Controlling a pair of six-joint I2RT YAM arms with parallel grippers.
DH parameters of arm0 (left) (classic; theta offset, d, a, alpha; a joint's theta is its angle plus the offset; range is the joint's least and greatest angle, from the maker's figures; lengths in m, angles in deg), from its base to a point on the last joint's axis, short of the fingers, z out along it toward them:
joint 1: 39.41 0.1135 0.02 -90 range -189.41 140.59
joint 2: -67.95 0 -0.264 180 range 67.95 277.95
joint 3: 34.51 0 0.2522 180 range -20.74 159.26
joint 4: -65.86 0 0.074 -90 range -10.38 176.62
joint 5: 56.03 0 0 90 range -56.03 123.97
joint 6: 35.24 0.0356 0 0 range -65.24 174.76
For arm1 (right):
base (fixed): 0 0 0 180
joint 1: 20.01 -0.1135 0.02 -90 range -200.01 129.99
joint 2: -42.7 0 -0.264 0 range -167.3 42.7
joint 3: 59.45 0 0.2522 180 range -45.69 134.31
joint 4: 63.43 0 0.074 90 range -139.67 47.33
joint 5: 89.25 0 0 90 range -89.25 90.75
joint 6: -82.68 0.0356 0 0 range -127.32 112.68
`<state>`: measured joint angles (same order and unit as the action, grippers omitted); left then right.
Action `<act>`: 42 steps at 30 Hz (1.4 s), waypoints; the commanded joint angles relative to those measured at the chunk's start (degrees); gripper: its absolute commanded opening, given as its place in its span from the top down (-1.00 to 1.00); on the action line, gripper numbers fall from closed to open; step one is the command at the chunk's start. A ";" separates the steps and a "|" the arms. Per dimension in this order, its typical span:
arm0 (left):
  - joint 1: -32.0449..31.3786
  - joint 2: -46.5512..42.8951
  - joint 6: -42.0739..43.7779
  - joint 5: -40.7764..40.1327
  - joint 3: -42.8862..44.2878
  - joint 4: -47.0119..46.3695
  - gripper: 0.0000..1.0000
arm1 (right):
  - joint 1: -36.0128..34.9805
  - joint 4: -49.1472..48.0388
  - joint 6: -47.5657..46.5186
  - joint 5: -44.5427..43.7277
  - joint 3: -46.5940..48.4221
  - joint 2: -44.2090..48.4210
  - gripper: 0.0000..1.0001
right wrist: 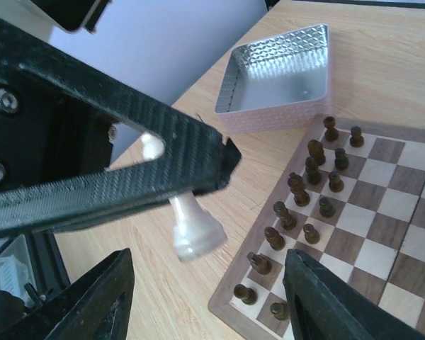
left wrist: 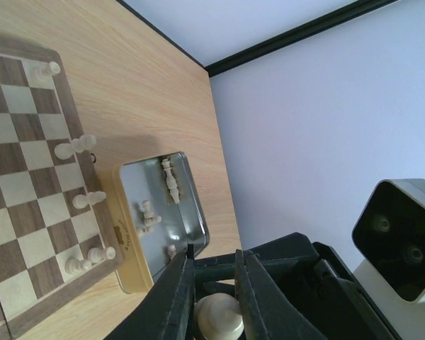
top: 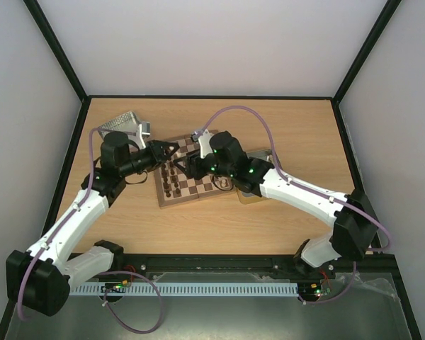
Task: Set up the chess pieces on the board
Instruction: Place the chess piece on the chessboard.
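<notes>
Jaws of the left gripper (left wrist: pixel 216 273) are clamped on a cream piece (right wrist: pixel 195 228), which hangs base-down, raised clear of the surface near the side of the board (right wrist: pixel 386 251) where the dark pieces (right wrist: pixel 297 188) stand in two rows. The right gripper (right wrist: pixel 209 273) faces that piece with its jaws wide apart, holding nothing. Several more cream pieces (left wrist: pixel 74 149) stand along the board's opposite edge. Just beside that edge lies a smooth tin (left wrist: pixel 195 223) with a few loose light pieces (left wrist: pixel 171 180) lying in it. A patterned tin (right wrist: pixel 283 85) sits on the table near the corner by the dark rows.
</notes>
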<state>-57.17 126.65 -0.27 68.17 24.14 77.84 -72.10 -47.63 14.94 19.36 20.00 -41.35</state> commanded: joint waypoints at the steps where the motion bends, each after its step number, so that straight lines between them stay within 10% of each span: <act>1: -0.57 0.49 -1.85 2.69 0.43 -1.22 0.90 | 0.03 -2.95 -2.95 2.60 2.77 -1.01 -0.08; 10: -0.65 0.81 -0.06 4.22 1.32 0.91 0.79 | 0.02 -1.16 -4.43 -0.26 4.08 -1.96 0.80; 20: 2.21 2.30 11.47 10.14 7.73 12.18 -0.02 | 0.03 -0.50 -12.36 -3.71 -0.45 1.93 0.89; 37: 2.64 6.62 20.06 17.98 10.14 18.01 0.62 | 0.04 1.08 -16.50 -2.28 -2.41 3.76 0.89; 42: 2.72 6.79 20.35 17.46 10.31 18.15 0.47 | -0.02 1.17 -16.73 -2.00 -2.70 3.72 0.90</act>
<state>-54.81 133.14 19.16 84.58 33.30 95.36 -72.04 -46.93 -0.77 17.13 18.06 -38.73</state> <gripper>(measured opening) 0.208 0.112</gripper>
